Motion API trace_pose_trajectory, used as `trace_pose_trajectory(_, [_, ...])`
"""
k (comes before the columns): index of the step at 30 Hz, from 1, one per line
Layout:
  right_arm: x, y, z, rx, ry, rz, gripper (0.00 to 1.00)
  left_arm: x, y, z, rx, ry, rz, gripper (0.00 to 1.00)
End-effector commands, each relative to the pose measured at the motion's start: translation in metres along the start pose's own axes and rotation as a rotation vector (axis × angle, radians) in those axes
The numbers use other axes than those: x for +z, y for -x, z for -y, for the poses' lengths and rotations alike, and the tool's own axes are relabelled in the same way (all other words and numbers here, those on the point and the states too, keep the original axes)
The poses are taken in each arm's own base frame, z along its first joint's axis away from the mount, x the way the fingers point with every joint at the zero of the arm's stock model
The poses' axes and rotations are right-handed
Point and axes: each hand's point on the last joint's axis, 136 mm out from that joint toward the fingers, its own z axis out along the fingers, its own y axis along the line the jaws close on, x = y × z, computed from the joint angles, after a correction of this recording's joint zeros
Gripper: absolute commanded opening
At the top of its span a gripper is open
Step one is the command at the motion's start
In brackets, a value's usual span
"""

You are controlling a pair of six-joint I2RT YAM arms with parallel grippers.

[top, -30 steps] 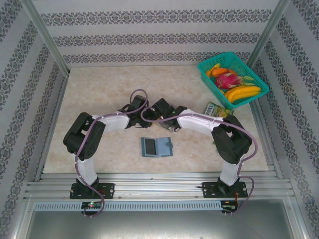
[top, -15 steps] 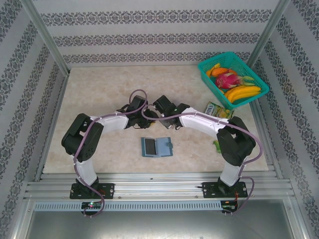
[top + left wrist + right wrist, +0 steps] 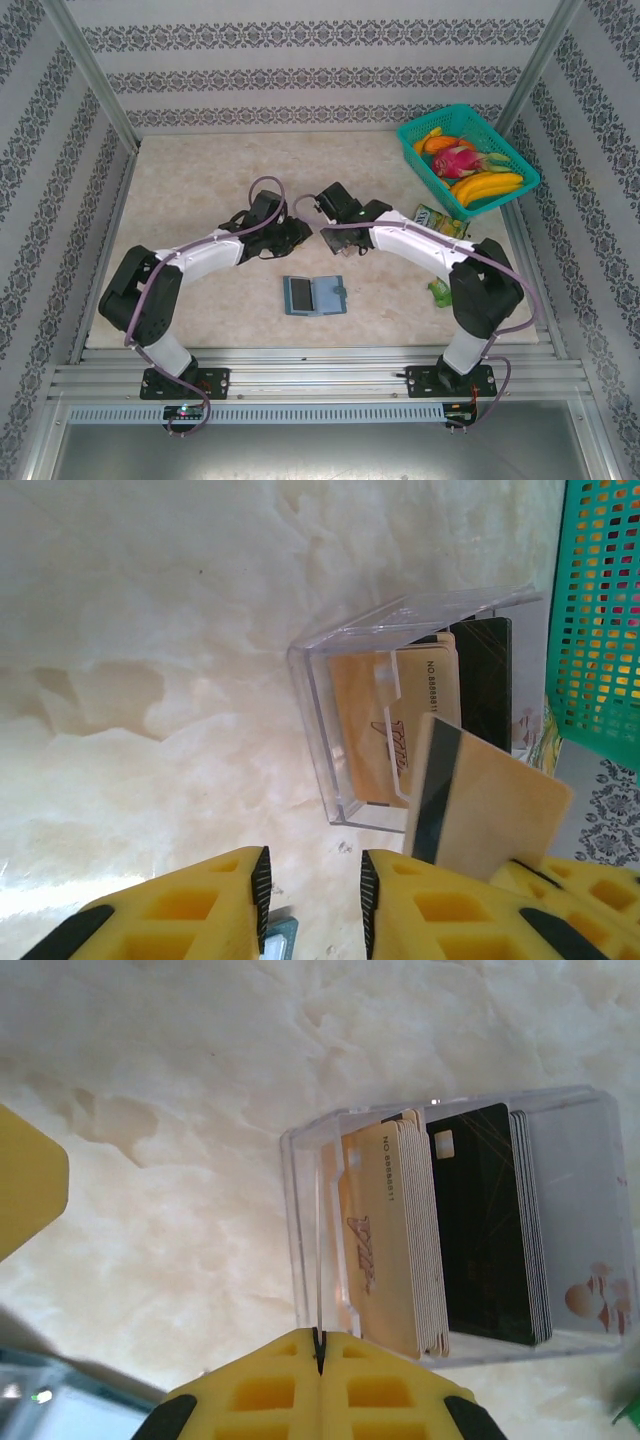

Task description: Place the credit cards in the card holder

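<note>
The right tool [image 3: 319, 1345] is pressed together on a tan card [image 3: 490, 805], which its own wrist view shows edge-on as a thin line. The card's lower edge is hidden behind yellow pads. The left tool [image 3: 312, 880] is spread, with nothing between. Just beyond both tips, a clear tray [image 3: 300, 1220] holds the other credit cards [image 3: 400, 1240]. From above, the arms hide the tray. The card holder [image 3: 314, 295] lies open on the worktop [image 3: 200, 180], behind the tools, toward the bases.

In the top view the left arm [image 3: 200, 255] now reaches out longer. Its elbow sits lower and further left, and the left gripper [image 3: 296, 235] has barely moved. The right arm [image 3: 420, 245] has swung its elbow toward the right edge, uncovering a small green object [image 3: 440, 293] at lower right. The right gripper [image 3: 325, 203] sits higher, and its jaws, slightly apart a second ago, now press together on a tan credit card [image 3: 490, 810].
</note>
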Motion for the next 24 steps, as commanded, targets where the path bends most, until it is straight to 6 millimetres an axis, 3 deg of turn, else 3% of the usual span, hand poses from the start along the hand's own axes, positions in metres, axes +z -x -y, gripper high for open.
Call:
trace_pose_trajectory(1, [-0.049, 0.022, -0.006, 0.180, 0.127, 0.119, 0.00, -0.020, 0.004, 0.006, 0.021, -0.052, 0.035, 0.37])
trace_pose_trajectory(9, [-0.107, 0.029, -0.025, 0.600, 0.611, 0.297, 0.00, -0.077, -0.013, 0.063, 0.091, -0.407, 0.028, 0.53])
trace_pose_trajectory(15, [-0.127, 0.025, -0.034, 0.727, 0.818, 0.330, 0.00, -0.116, -0.029, 0.093, 0.154, -0.597, -0.011, 0.61])
trace_pose_trajectory(22, [-0.135, 0.025, -0.045, 0.774, 0.952, 0.333, 0.00, -0.115, -0.034, 0.098, 0.147, -0.626, -0.058, 0.58])
trace_pose_trajectory(24, [-0.135, 0.024, -0.046, 0.785, 0.962, 0.330, 0.00, -0.109, -0.034, 0.091, 0.129, -0.588, -0.059, 0.58])
